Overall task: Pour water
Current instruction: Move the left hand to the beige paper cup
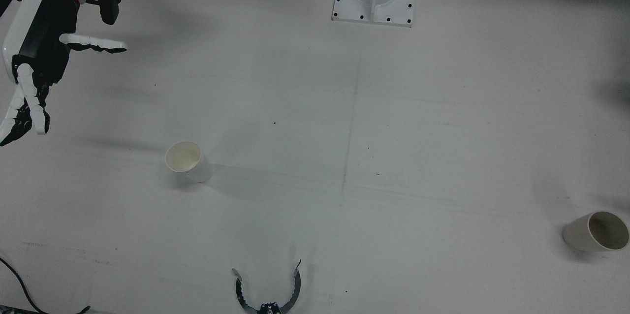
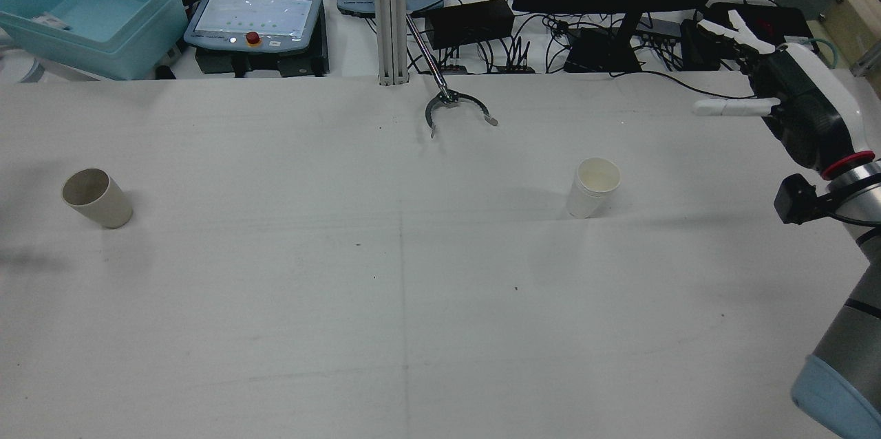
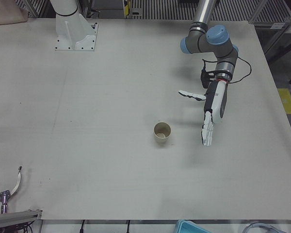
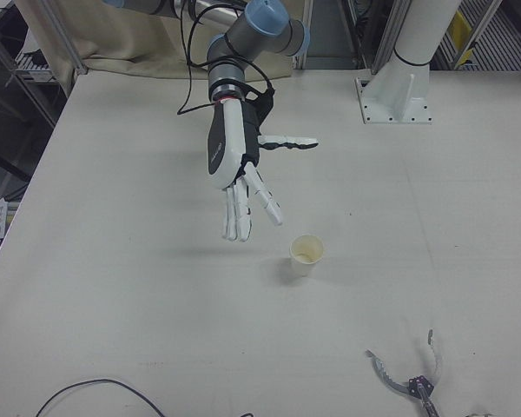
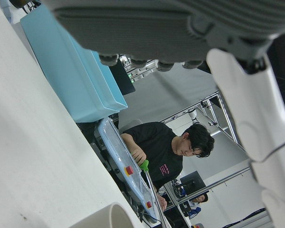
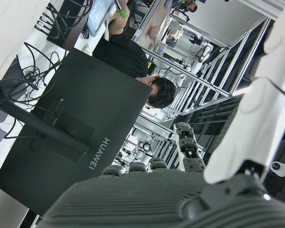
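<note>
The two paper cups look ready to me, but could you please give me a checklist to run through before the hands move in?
1. Right hand open and holding nothing: ok.
2. Left hand open and holding nothing: ok.
3. White cup upright, apart from the right hand: ok.
4. Beige cup upright, apart from the left hand: ok.
5. Water in either cup: cannot tell.
6. Metal claw tool at the table edge, out from between the cups: ok.
</note>
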`<state>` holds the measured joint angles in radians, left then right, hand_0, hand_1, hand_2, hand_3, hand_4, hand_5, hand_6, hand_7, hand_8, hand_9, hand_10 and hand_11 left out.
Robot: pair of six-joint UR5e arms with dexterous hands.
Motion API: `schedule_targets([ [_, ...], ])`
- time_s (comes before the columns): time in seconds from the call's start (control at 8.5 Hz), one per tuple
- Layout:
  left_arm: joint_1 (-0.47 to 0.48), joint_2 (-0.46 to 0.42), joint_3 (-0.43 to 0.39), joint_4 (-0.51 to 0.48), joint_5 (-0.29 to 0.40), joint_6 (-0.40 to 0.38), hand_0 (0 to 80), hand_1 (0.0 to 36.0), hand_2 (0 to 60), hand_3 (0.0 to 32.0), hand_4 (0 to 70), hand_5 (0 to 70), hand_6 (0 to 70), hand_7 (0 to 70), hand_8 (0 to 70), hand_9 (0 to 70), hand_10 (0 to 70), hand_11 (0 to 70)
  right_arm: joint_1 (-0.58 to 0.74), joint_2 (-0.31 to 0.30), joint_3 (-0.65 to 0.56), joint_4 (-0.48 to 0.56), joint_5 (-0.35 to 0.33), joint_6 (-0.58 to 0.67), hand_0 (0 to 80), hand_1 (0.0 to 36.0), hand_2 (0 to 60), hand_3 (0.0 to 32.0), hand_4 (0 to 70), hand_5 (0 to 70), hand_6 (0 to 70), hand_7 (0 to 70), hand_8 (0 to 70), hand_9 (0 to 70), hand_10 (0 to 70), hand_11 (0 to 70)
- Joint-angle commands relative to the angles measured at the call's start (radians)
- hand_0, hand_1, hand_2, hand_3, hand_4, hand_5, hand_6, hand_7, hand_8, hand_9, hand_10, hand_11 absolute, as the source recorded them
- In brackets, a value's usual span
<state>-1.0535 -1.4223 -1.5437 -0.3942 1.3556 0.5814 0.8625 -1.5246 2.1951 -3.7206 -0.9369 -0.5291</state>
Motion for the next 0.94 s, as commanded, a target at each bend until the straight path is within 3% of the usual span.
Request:
schedule_targets([
  [0.0,0.033,-0.001,0.071,-0.079,0.000,0.023,47.7,11.2,0.0,7.0,0.0,0.0,0.0,0.0,0.0,1.3,0.0,0.8,-0.010,0.004,0.003,-0.004,0.001,0.000,47.2,12.2,4.4,0.0,7.3,5.1,3.6,4.3,0.6,0.0,0.0,0.0],
  [0.35,0.046,-0.006,0.085,-0.084,-0.001,0.041,47.8,11.6,0.0,7.0,0.0,0.0,0.0,0.0,0.0,1.4,0.0,1.1,-0.013,0.004,0.008,-0.004,0.001,0.001,47.1,12.3,4.2,0.0,6.9,5.2,3.5,4.7,0.6,0.0,0.0,0.0],
  [0.59,0.082,-0.029,0.149,-0.123,-0.001,0.041,47.9,11.9,0.0,6.4,0.0,0.0,0.0,0.0,0.0,1.2,0.0,1.5,-0.014,0.003,0.014,-0.004,0.000,0.001,47.2,12.4,3.7,0.0,6.6,5.5,3.3,4.6,0.5,0.0,0.0,0.0],
  [0.82,0.101,-0.041,0.151,-0.173,-0.004,0.016,48.1,12.2,0.0,6.8,0.0,0.0,0.0,0.0,0.0,1.0,0.0,1.7,-0.026,0.004,0.014,-0.021,0.001,0.001,47.3,12.3,3.6,0.0,6.8,5.6,3.4,4.8,0.6,0.0,0.0,0.0],
])
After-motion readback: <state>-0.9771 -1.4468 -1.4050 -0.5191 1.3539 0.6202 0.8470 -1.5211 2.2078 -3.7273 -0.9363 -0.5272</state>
